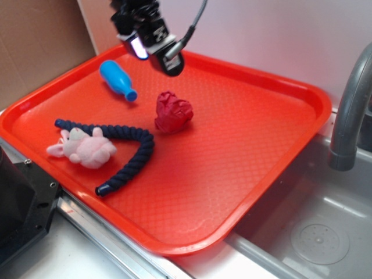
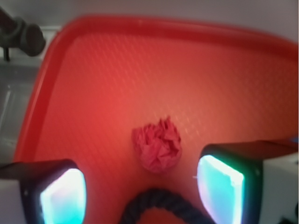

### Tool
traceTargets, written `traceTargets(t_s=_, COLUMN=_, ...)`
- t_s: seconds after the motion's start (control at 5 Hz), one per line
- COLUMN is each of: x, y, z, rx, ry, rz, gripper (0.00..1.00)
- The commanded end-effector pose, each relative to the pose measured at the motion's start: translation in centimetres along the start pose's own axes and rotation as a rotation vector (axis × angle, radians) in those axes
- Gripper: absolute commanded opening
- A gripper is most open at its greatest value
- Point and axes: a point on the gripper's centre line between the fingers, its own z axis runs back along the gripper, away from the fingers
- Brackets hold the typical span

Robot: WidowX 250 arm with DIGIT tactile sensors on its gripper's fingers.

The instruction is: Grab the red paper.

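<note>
No text, label, brand, number or sign can be read in either view. The orange-red tray [image 1: 261, 151] shows only a fine embossed diamond texture, with no lettering on it. The blue bottle [image 1: 117, 79] is plain, without a label. The crumpled red paper [image 1: 172, 111] carries no print. The glowing pads [image 2: 219, 186] in the wrist view are blank light surfaces with no characters on them.
</note>
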Motion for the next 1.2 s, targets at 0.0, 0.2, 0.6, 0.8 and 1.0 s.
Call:
traceTargets(t_s=0.0, x=-0.8, y=1.0, z=-2.8, rx=0.063, ry=0.039, rz=-0.021, gripper=1.0)
traceTargets(t_s=0.2, x=1.0, y=1.8, z=-6.3, rx=0.061, ry=0.044, rz=-0.082, gripper=1.0)
traceTargets(t_s=0.6, x=2.8, y=-0.5, z=-10.1, rx=-0.036, ry=0.123, rz=-0.172, gripper=0.0)
traceTargets(t_s=0.8, x=2.0, y=-1.1, z=-8.2, rx=-0.042, ry=0.09, rz=-0.189, gripper=0.0)
traceTargets(t_s=1.0, x=1.7, y=-0.9, z=-6.2, rx=-0.048, ry=0.067, rz=-0.187, gripper=0.0)
